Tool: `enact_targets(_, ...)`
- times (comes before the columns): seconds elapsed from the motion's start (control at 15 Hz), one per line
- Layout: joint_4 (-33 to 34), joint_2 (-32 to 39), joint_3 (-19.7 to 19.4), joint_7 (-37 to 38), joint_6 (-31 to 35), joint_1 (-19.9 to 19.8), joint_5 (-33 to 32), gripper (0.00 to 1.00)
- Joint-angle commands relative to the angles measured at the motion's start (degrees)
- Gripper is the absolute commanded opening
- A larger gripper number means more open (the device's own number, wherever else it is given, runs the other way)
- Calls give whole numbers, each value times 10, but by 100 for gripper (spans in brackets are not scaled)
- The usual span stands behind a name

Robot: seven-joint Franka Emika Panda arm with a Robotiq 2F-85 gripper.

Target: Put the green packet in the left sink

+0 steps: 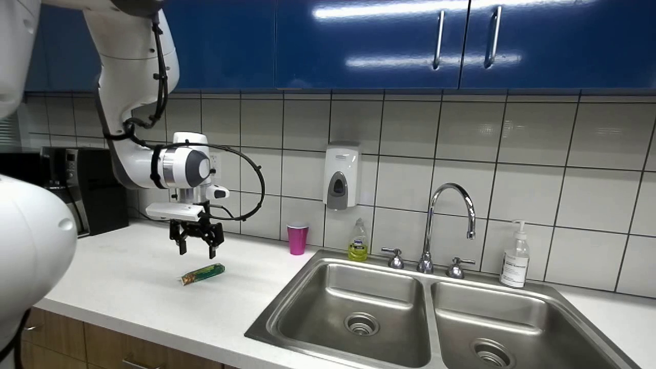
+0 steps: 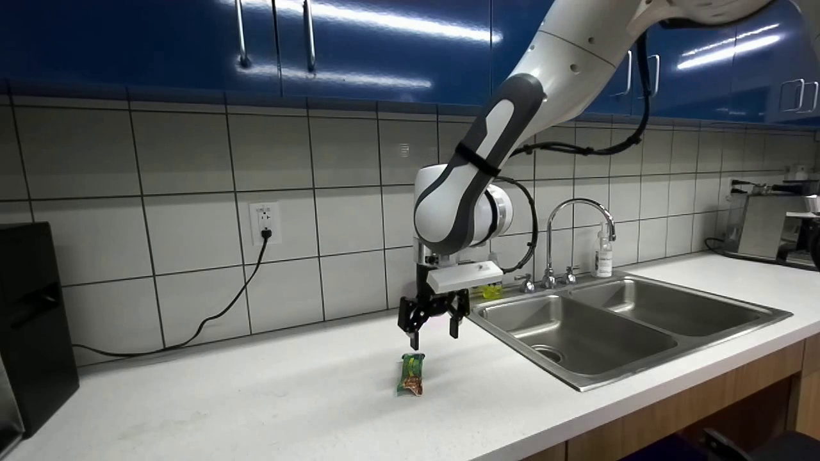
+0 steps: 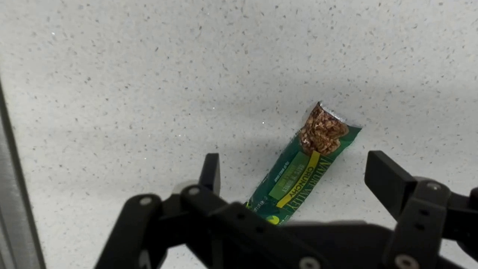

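The green packet (image 1: 203, 274) lies flat on the white counter, left of the double sink. It also shows in another exterior view (image 2: 411, 373). In the wrist view the packet (image 3: 298, 175) lies slanted, its brown-pictured end at the upper right and its lower end hidden behind the gripper. My gripper (image 1: 197, 253) is open and empty above the packet, apart from it; it shows too in an exterior view (image 2: 434, 340). In the wrist view the packet appears between the fingers (image 3: 293, 168). The left sink (image 1: 318, 320) is a steel basin with a round drain, also in an exterior view (image 2: 596, 342).
A pink cup (image 1: 297, 239) stands by the tiled wall, behind the counter area near the sink. A yellow soap bottle (image 1: 358, 243), faucet (image 1: 428, 236) and pump bottle (image 1: 514, 259) stand along the sink's back. The right basin (image 1: 487, 312) adjoins. A black appliance (image 2: 35, 333) stands at the counter's end.
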Motion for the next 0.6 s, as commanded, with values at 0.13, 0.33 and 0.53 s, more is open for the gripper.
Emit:
enact_targets(0.13,76,79,-32,11,12,37,-14,100)
enact_targets(0.33,101,100,-40,8,12,47,-9,100)
enact_targets(0.53,118,112,-51,21,12,60,-11,100)
